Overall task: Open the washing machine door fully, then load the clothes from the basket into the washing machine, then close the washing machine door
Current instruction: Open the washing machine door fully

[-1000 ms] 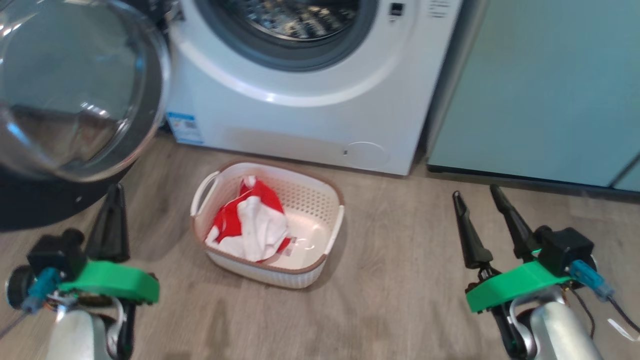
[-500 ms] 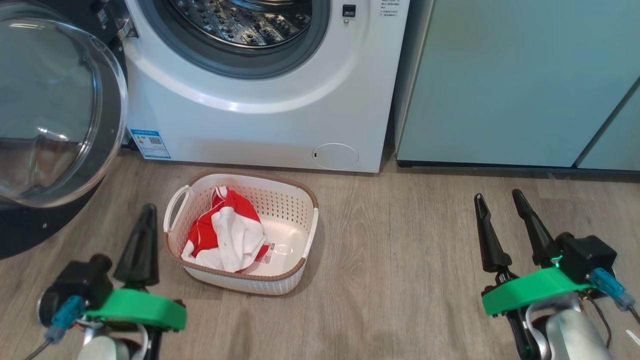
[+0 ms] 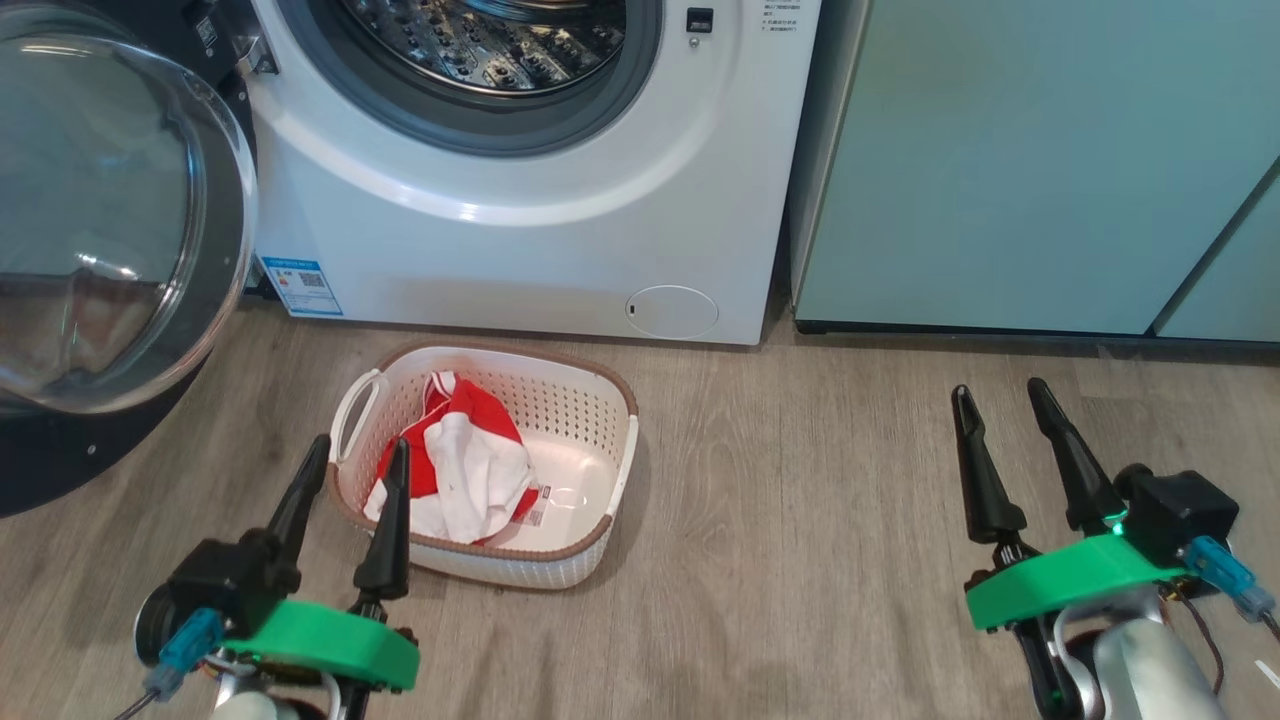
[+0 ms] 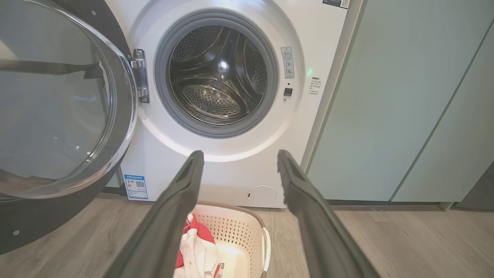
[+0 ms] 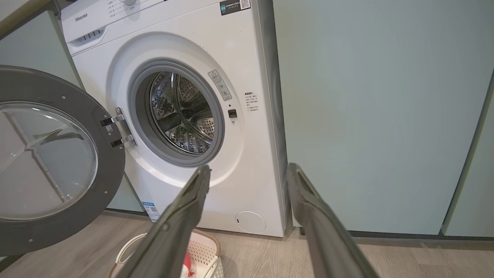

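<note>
Plainly, left fingers and right fingers stand spread wide, gripping nothing.

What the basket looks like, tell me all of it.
The basket is a cream-white perforated plastic tub, a rounded rectangle with a brown woven-look rim and white loop handles at both ends. It stands upright on the wood-look floor before the washing machine, apart from it. The clothes, red and white, lie bunched in its left half; a label sticker shows on its bare bottom.
</note>
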Controlling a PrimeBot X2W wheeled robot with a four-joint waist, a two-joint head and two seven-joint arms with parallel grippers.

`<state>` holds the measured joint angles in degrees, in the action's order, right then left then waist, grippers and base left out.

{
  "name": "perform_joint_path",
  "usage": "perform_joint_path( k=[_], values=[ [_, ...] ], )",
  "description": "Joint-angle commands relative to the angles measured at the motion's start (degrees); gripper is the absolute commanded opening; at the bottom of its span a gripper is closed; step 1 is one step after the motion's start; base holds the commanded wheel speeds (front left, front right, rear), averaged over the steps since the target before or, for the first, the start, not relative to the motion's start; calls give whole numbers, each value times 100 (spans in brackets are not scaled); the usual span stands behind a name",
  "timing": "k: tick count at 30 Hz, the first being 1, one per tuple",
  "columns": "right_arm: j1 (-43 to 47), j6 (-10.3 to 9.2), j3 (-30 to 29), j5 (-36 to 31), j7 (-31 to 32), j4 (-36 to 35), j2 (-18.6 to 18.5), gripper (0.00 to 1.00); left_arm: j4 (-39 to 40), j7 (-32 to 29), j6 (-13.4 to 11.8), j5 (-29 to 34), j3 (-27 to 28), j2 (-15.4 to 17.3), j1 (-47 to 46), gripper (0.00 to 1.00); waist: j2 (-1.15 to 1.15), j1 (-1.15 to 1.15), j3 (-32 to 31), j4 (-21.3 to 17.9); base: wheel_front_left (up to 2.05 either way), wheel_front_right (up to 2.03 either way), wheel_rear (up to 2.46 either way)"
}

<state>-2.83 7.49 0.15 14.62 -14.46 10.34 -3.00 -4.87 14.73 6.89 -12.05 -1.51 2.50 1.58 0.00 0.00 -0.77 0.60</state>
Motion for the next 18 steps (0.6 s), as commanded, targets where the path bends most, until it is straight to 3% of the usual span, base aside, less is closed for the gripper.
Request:
perform_joint_path(
  k=[1,18],
  values=[
    [-169,0,108,-40,-53,-196,13,100,163,27,11,-37,170,39,-188,100,0,0,-3,-3,0,0,0],
    [-164,0,83,-44,-53,-104,13,100,98,27,29,-142,132,38,-202,100,0,0,-13,-8,0,0,0]
  ],
)
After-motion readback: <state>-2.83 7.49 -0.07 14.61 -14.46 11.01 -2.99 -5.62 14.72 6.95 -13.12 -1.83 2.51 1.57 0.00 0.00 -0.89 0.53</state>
